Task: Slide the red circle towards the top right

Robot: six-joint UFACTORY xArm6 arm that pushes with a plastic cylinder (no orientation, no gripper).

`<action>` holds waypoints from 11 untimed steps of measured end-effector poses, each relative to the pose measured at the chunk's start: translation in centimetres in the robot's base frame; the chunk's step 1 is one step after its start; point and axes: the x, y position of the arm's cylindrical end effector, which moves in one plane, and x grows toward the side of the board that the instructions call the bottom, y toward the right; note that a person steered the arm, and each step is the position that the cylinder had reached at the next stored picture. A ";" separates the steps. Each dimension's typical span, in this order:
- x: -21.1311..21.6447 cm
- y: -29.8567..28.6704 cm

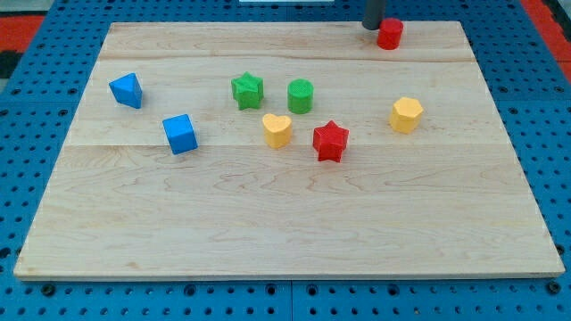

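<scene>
Red circle (390, 34) far right near board's (268, 223) far edge, tip (371, 27) touching its left flank, no fingers here; probably light, rigid, slippery — push low, centred.

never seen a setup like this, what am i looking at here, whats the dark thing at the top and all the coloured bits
This is one camera view of a wooden board on a blue pegboard. The dark thing is a robot arm's rod; my tip pushes blocks, it holds nothing. It sits against the left side of the red circle at the view's top right. Elsewhere lie a red star, green star, green cylinder, yellow heart, yellow hexagon, and two blue blocks: one at the left, a cube nearer the middle.
</scene>
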 end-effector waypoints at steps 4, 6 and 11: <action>8.4 2.9; 8.0 3.1; 5.2 5.7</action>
